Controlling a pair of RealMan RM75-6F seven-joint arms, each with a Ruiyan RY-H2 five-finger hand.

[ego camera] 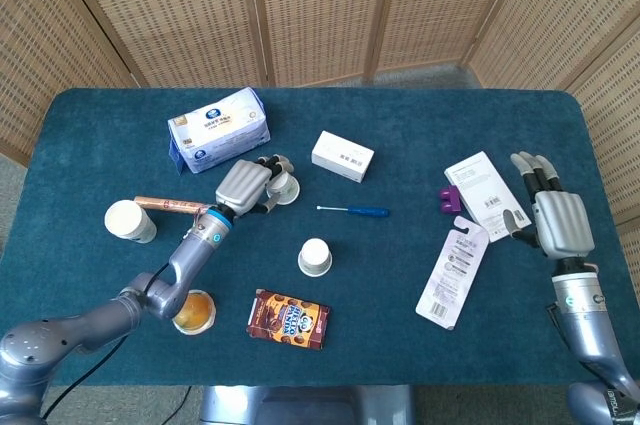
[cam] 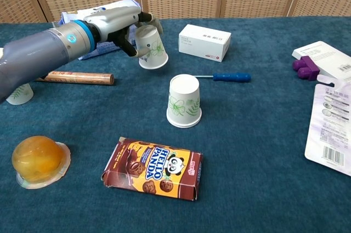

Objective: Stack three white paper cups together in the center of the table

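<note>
My left hand point(ego camera: 243, 185) point(cam: 117, 24) grips a white paper cup with a green leaf print point(cam: 151, 47) point(ego camera: 286, 185). The cup is lifted off the cloth and tilted, its open mouth facing down and to the right. A second cup point(ego camera: 315, 257) point(cam: 184, 101) stands upside down near the table's middle. The third cup point(ego camera: 130, 221) point(cam: 19, 94) stands at the far left, partly hidden by my left arm in the chest view. My right hand point(ego camera: 555, 220) hovers at the table's right side, fingers spread, holding nothing.
A tissue pack point(ego camera: 218, 130) and a white box point(cam: 204, 41) lie at the back. A blue screwdriver point(cam: 230, 77), a wooden stick point(cam: 77, 78), a Hello Panda box point(cam: 153, 176) and an orange jelly cup point(cam: 38, 160) surround the middle. Flat packages point(ego camera: 453, 273) and a purple piece point(ego camera: 449, 200) lie right.
</note>
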